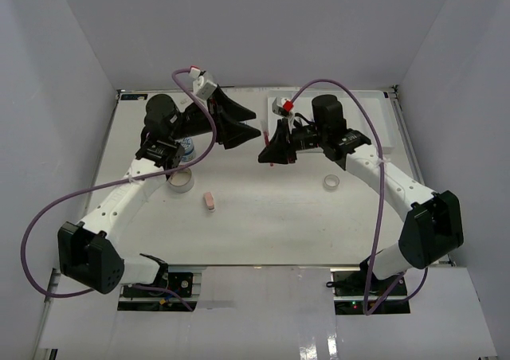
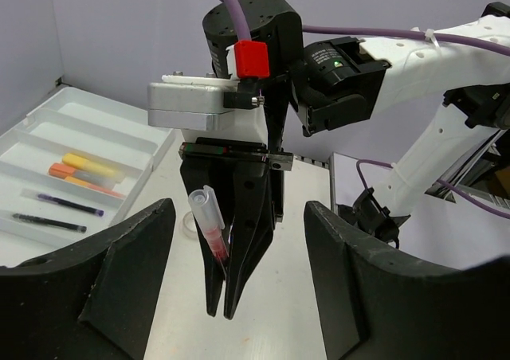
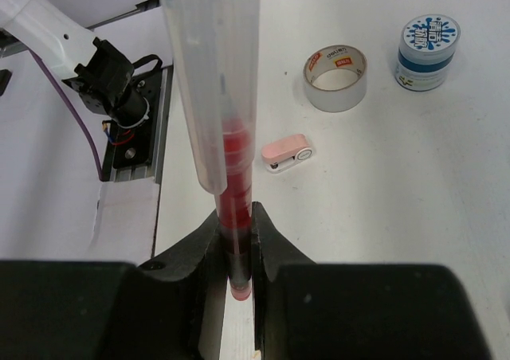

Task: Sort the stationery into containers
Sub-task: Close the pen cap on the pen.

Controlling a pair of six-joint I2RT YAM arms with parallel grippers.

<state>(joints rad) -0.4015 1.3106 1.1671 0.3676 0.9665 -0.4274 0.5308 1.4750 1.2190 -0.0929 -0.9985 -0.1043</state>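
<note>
We see the stationery partly sorted, one pen gripped.
The clear-capped red pen [image 3: 231,161] stands clamped in the right gripper's [image 3: 237,225] jaws. The white tray [image 2: 103,129] holds a yellow marker [image 2: 92,166], an orange marker [image 2: 76,177] and two dark pens [image 2: 70,205]. A blue-lidded jar [image 3: 427,43], large tape roll [image 3: 335,77], small tape roll [image 1: 332,182] and pink mini stapler sit on the bench [image 3: 398,177].
</note>
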